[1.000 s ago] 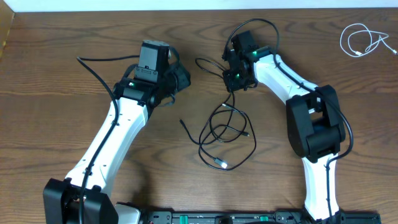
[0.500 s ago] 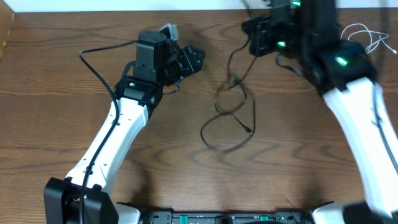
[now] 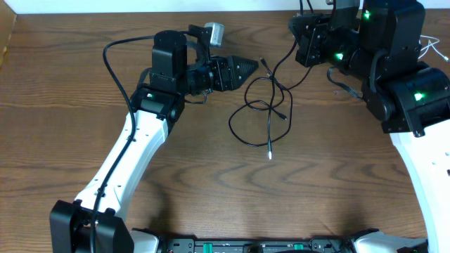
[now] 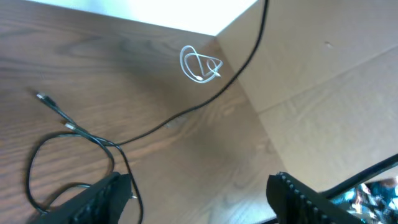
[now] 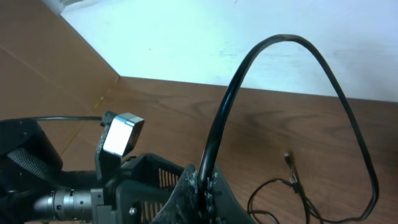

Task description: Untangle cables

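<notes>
The black cable (image 3: 270,137) lies in loose crossed loops at mid-table, one plug end pointing toward the front. One strand rises from the loops to my right gripper (image 3: 304,42), which is lifted at the back right and shut on it. In the right wrist view the black cable (image 5: 280,40) arches up out of the shut right gripper (image 5: 208,183). My left gripper (image 3: 247,69) is open just left of the loops, with nothing between its fingers (image 4: 93,202). The white cable (image 4: 184,62) lies coiled near the far right corner, apart from the black one.
A cardboard wall (image 4: 311,93) borders the wooden table (image 3: 70,140) on the right, and a white wall runs along the back. The left arm's thick black wire (image 3: 116,53) loops above its forearm. The raised right arm (image 3: 408,84) covers the back right area.
My right arm rose and swung right, pulling the black cable up and toward the back. My left gripper opened wide and turned right toward the loops.
</notes>
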